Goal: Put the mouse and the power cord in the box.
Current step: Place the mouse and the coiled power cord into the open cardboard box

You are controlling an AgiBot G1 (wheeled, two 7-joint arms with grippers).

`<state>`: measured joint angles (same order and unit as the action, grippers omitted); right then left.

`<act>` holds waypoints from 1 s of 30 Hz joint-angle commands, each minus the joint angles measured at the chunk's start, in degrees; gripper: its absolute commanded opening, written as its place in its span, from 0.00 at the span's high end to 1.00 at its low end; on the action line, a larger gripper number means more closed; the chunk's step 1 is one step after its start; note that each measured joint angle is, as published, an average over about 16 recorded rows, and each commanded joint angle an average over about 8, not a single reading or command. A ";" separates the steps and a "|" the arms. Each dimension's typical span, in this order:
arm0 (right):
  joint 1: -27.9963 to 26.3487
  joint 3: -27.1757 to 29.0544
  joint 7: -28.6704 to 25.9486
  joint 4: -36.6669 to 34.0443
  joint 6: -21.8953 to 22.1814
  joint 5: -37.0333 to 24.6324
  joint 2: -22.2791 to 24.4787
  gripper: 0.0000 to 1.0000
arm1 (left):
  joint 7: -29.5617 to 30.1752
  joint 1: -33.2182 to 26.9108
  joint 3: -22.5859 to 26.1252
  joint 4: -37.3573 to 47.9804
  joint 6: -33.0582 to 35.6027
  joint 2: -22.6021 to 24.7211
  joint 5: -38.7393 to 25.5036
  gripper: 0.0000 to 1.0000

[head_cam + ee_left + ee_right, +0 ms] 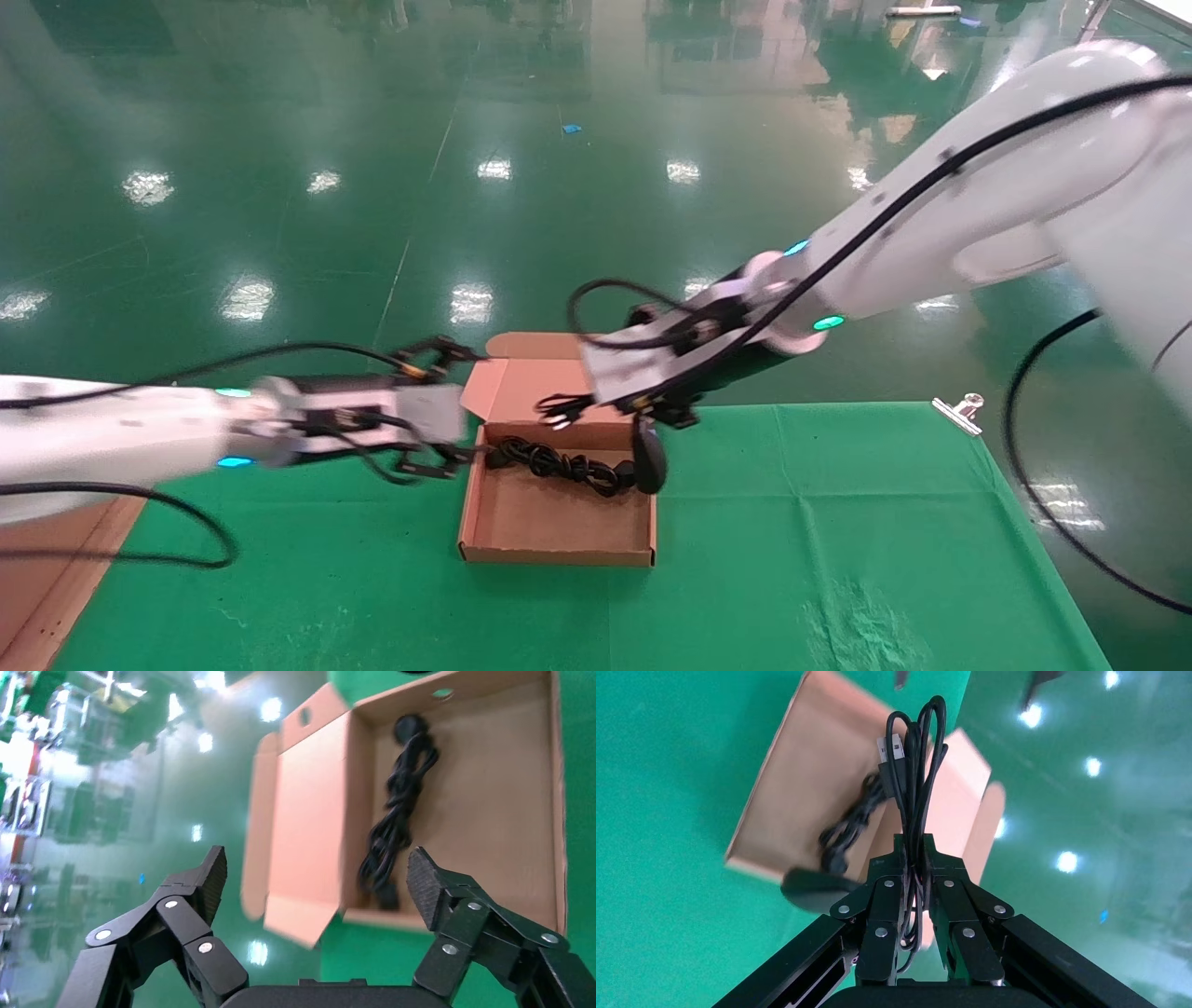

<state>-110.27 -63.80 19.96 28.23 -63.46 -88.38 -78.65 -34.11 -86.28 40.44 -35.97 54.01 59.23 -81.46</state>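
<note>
Cardboard box point(559, 522) sits open on the green-covered surface point(838, 540), its lid point(535, 347) hinged back at the far side and a side flap point(484, 387) sticking up on the left. Inside it, along the far wall, lies the cord point(554, 461), bundled in loops, its plug end toward the left wall. The right gripper point(643, 405) hangs over the box's far right corner, fingers pressed together on a looped bunch of the mouse's thin cable point(912, 776); in the right wrist view the loops run up between the fingers point(884, 910) and a USB plug shows near their top. The mouse point(649, 457) dangles just below this gripper, tilted on edge over the box's right wall, beside the cord's right end; whether it touches the wall cannot be told. The left gripper point(445, 410) hovers just outside the box's left wall, fingers spread wide and holding nothing, with the cord's plug end near its lower finger. A metal clip point(959, 412) lies at the surface's far right edge.
</note>
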 commanded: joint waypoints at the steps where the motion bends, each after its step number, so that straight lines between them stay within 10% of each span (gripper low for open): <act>1: 1.03 -0.90 -1.52 3.11 2.07 0.72 -0.14 1.00 | 0.49 0.25 -0.94 -1.12 1.58 -2.80 1.44 0.00; 10: 6.51 -8.78 -7.00 12.77 17.92 2.44 -0.35 0.96 | 0.13 1.79 -4.45 -1.28 4.54 -11.98 5.92 0.00; 24: 8.18 -18.76 -13.06 16.88 23.39 5.17 -0.21 0.16 | -6.67 1.54 -5.75 8.10 6.25 -13.29 7.33 0.00; 30: 8.68 -20.20 -14.67 14.86 24.84 6.70 -0.12 0.01 | -9.17 1.45 -5.54 11.69 6.94 -11.80 7.28 0.00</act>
<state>-101.66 -83.78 5.50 43.35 -38.97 -81.41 -78.78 -43.08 -84.95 34.89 -24.36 60.87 47.47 -74.21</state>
